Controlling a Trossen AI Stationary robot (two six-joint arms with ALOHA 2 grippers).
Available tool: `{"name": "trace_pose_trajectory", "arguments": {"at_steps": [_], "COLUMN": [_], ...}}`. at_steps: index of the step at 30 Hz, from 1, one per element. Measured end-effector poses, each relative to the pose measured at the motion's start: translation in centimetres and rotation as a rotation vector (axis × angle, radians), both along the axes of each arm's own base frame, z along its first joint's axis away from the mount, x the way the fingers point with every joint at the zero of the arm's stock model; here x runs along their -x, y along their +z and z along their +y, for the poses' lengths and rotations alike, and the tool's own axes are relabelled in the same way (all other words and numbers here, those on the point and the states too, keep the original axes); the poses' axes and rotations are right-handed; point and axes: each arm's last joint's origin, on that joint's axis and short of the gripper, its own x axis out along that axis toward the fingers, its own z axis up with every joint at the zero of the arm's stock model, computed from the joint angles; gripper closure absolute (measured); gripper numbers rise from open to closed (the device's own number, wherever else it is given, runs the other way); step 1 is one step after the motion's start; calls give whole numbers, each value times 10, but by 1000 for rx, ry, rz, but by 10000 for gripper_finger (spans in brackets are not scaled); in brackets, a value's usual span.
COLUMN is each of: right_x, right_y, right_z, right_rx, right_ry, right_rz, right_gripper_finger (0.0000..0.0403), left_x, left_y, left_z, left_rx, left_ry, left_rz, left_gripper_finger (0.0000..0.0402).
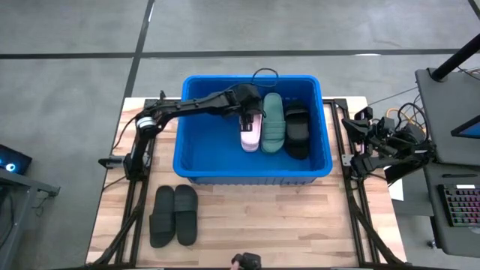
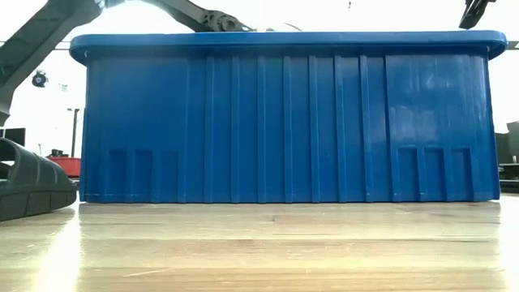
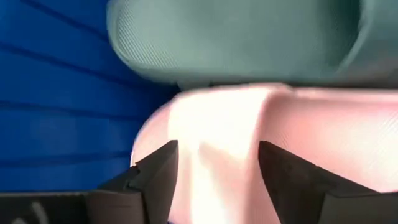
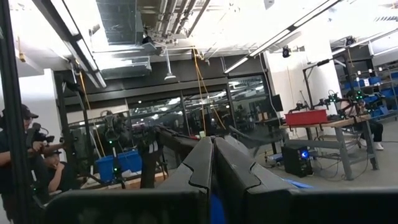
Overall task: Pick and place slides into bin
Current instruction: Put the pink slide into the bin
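A: Black rubber slides (image 1: pixel 174 214), one pair, lie side by side on the wooden desk (image 1: pixel 247 225), in front of the big bright blue plastic bin (image 1: pixel 196 142).

B: And inside?

A: A pale pink slide (image 1: pixel 250 133), a green one (image 1: pixel 273 122) and a black one (image 1: pixel 297 129). The left pincer (image 1: pixel 251 111) stands wide over the pink slide.

B: The right pincer (image 4: pixel 213 163)?

A: Closed, off to the side.

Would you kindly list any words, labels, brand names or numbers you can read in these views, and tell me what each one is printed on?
None can be read.
The blue bin: plain ribbed walls, no label showing.
The pink slide, green slide and black slides: no brand mark visible.
The keyboard beside the table: keys too small to read.
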Motion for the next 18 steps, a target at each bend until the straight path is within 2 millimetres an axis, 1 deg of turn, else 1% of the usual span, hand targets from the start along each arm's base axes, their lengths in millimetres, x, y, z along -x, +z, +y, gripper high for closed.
{"name": "trace_pose_trajectory", "arguments": {"at_steps": [3,7,10,15,18], "right_x": [0,0,0,0,0], "right_y": [0,0,0,0,0], "right_z": [0,0,0,0,0], "right_rx": [0,1,4,1,1], "right_ry": [-1,-1,-2,-1,-1], "right_rz": [0,0,1,0,0], "right_gripper_finger": [394,394,394,394,394], "left_x": [2,5,6,7,13], "left_y": [12,19,23,21,25], "left_z": [-2,-3,-3,-4,-7], "left_rx": [6,4,-2,9,33], "left_ry": [-24,-28,-29,-34,-43], "left_rz": [-51,-65,-73,-52,-29], "left_gripper_finger": [183,178,178,178,178]}}
